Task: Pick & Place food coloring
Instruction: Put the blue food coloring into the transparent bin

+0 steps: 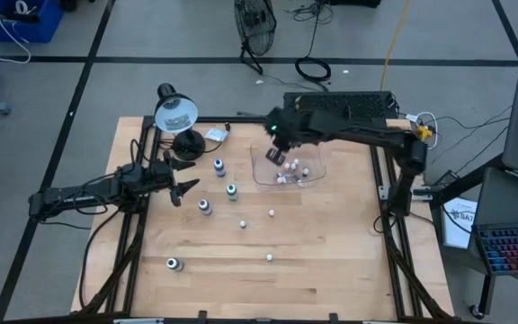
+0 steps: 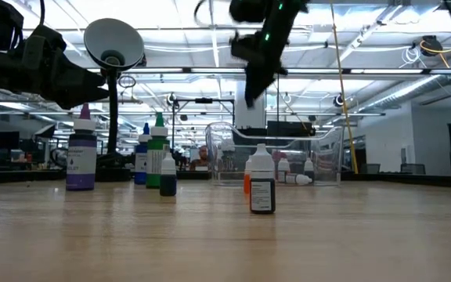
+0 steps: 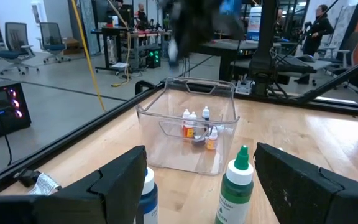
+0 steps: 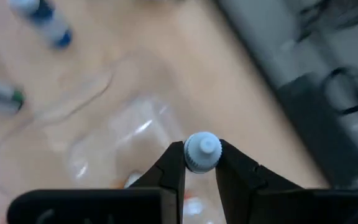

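Several whitish little food coloring bottles lie in the clear tray (image 1: pixel 291 167). Three small ones stand on the wood (image 1: pixel 244 224), (image 1: pixel 271 213), (image 1: pixel 269 257). Larger bottles with blue tops (image 1: pixel 218 166), (image 1: pixel 205 207) and one with a green top (image 1: pixel 232 191) stand upright, and so does another. My right gripper (image 1: pixel 277 151) hangs above the tray's far-left part, shut on a tiny white-capped bottle (image 4: pixel 202 151). My left gripper (image 1: pixel 185 187) is open, left of the larger bottles and pointing toward the tray (image 3: pixel 188 124). My right gripper pinches the tiny bottle between its two fingertips (image 4: pixel 174 163), just below its white cap (image 4: pixel 202 147). It comes from above, pointing down. The bottle is lifted clear over the tray, cap end toward the wrist camera; the fingers hide its body.
A desk lamp (image 1: pixel 176 115) stands at the table's far left, with a crumpled wrapper (image 1: pixel 215 135) beside it. In the low view a small bottle (image 2: pixel 261 184) stands in front of the tray (image 2: pixel 276 160). Bare wood spreads over the near and right parts of the table (image 1: pixel 331 252).
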Controlling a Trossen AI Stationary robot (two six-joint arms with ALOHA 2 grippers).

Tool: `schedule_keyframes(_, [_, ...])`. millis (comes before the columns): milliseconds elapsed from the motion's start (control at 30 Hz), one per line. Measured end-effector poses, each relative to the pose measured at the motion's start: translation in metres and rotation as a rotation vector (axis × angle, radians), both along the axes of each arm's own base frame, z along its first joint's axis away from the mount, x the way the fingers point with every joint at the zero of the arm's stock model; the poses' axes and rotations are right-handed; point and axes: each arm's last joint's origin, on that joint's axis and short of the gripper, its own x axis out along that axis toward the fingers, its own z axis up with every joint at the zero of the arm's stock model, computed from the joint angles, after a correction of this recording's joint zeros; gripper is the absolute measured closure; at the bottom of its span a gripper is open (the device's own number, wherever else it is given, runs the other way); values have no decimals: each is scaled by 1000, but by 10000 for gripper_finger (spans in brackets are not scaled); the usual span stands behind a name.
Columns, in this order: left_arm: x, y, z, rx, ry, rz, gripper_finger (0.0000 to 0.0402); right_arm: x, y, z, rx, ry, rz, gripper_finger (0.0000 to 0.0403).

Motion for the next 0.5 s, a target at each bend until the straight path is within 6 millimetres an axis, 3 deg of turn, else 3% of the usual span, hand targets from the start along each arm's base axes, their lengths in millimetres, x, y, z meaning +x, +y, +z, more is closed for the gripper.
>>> schedule_keyframes(200, [0,0,0,0,0,0,105,12,-11,-66,128,82,29,349])
schedule_keyframes(500, [0,0,0,0,0,0,105,5,-15,-120,194,42,31,349])
